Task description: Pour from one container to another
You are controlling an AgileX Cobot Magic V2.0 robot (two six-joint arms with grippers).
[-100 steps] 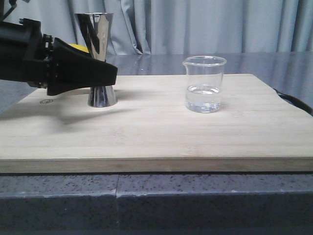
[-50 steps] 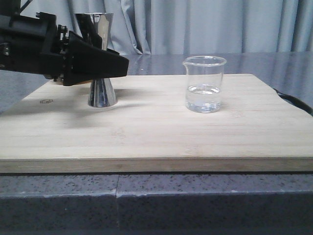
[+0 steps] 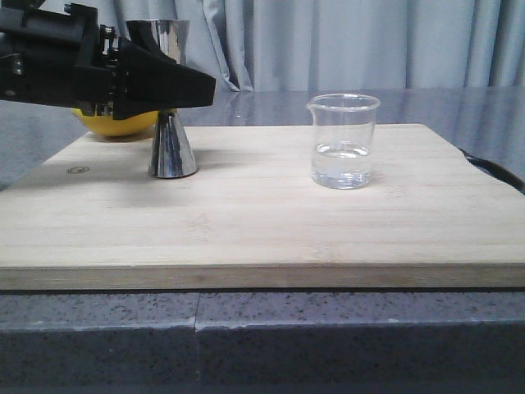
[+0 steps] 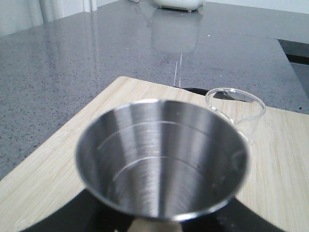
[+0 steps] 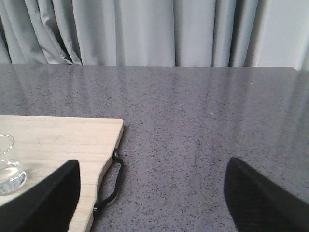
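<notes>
Left gripper: black, reaching in from left edge of front view at jigger's waist height, crossing in front of it. Whether fingers are gripping jigger or just alongside: can't tell.

Yellow ball: peeking out under left arm, behind board's far-left corner.

Jigger: standing upright on board, far-left part, waist hidden by gripper. Left wrist view alone is showing its open top cup from above, looking empty, w/ beaker rim just beyond.

Beaker: sitting upright right of board centre, well apart from jigger, holding clear liquid to under half. Open board showing between the two and along near edge.

Right gripper: spread wide, holding nothing, over bare grey counter off board's right edge; only right wrist view is showing it, plus board's black handle.
</notes>
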